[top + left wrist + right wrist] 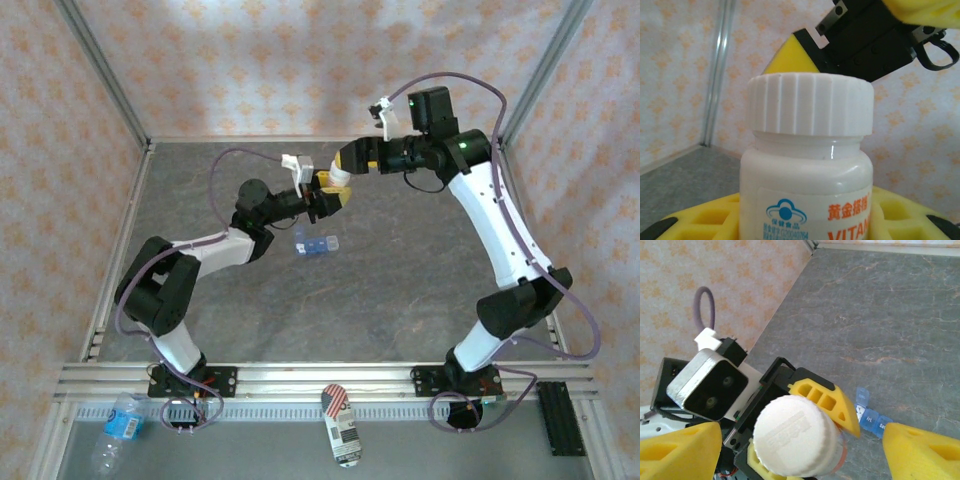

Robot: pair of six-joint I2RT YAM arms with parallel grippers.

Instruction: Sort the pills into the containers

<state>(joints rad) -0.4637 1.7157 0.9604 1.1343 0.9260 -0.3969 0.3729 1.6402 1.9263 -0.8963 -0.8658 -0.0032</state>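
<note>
The small translucent blue plastic pill organiser [316,245] lies flat near the middle of the grey worktop [400,290], free of both arms. In the top view it is at about 6 o'clock from the raised grippers. In the right wrist view its end lid looks flipped up, though the rest of the strip is partly hidden there.

The left gripper [325,203] is clamped on the body of a white plastic bottle [805,185] and holds it upright above the worktop, the yellow fingers low on its sides. The right gripper [350,160] slants in from the right over the ribbed white cap [795,435]. Its jaws are spread wide, one finger at 9 o'clock and the other at 3 o'clock of the cap, and neither is touching it.

No pills are in view, so they are most likely inside the bottle, and taking off the cap looks like the step in hand. The cap's ribs should give a sure hold for twisting, best taken square across its widest part. The bottle's smooth glossy wall may turn inside the left fingers unless they are pressed firmly.

The organiser is probably very light, stiff and thin-walled. It will likely skid on the worktop if nudged, and its hinged lids could snap shut. It is best steadied by its long sides, with the open compartments kept facing up.
</note>
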